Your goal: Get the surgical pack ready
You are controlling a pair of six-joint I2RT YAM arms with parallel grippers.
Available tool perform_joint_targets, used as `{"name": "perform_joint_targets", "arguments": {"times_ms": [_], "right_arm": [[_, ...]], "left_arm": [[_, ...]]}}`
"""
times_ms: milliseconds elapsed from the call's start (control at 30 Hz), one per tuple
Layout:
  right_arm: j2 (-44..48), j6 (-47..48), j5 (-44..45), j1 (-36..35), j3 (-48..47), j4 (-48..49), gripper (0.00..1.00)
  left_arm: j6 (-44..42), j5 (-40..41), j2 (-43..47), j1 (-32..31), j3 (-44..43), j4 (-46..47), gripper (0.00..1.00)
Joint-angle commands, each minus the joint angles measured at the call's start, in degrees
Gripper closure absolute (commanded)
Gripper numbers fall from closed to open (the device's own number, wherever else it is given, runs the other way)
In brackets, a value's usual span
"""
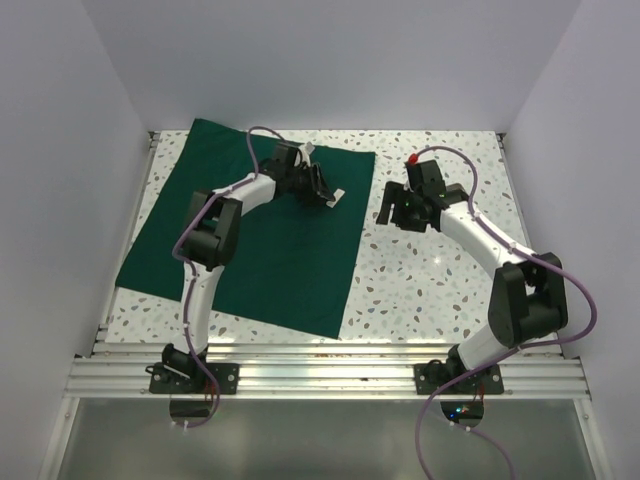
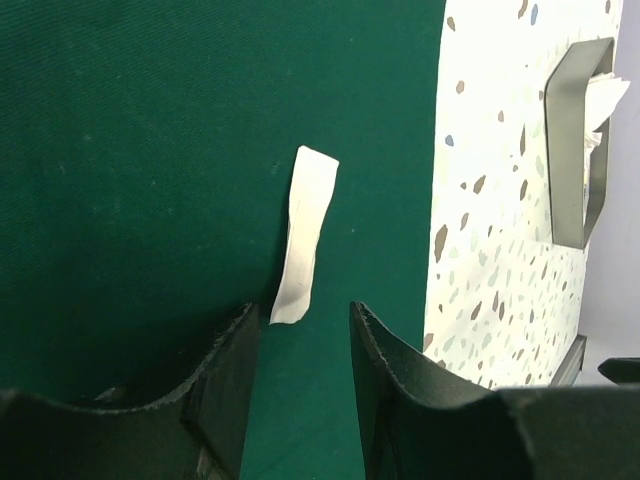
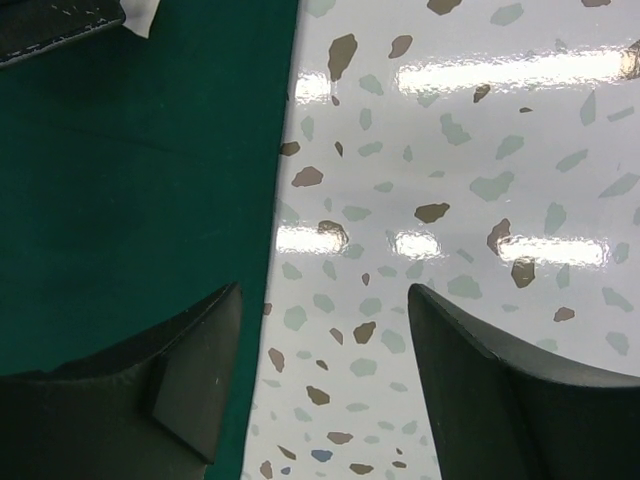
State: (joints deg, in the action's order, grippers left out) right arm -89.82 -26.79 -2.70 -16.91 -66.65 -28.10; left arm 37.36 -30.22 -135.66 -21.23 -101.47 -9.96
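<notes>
The surgical pack, a large dark green drape [image 1: 270, 260], lies spread flat on the left half of the speckled table. My left gripper [image 1: 325, 188] hovers over its far right part, open with nothing between the fingers [image 2: 300, 320]. A small white strip [image 2: 305, 235] lies on the drape just ahead of the left finger [image 2: 225, 385]. My right gripper [image 1: 385, 205] stands open and empty over the drape's right edge [image 3: 325, 300], one finger above the green cloth [image 3: 130, 200] and the other above bare table.
A shallow metal tray [image 2: 570, 150] holding something white sits on the speckled table to the right of the drape. A small red item [image 1: 411, 159] shows beside the right wrist. White walls enclose the table on three sides.
</notes>
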Motion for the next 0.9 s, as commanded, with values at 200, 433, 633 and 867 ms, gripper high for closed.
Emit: {"name": "perform_joint_targets", "arguments": {"times_ms": [200, 433, 633, 867], "right_arm": [[1.3, 0.3, -1.1, 0.3, 0.6, 2.3, 0.29], [2.0, 0.2, -1.7, 0.3, 2.0, 3.5, 0.29], [2.0, 0.5, -1.4, 0.4, 2.1, 3.2, 0.29], [1.9, 0.3, -2.1, 0.4, 2.4, 4.1, 0.28]], "left_arm": [[-1.5, 3.4, -3.5, -1.0, -5.8, -3.9, 0.55], [-4.0, 5.3, -3.2, -1.7, -4.1, -5.4, 0.59], [-5.6, 6.0, -4.0, -2.8, -3.7, -7.4, 0.64], [-5.5, 4.5, -3.5, -3.0, -1.8, -6.7, 0.76]]}}
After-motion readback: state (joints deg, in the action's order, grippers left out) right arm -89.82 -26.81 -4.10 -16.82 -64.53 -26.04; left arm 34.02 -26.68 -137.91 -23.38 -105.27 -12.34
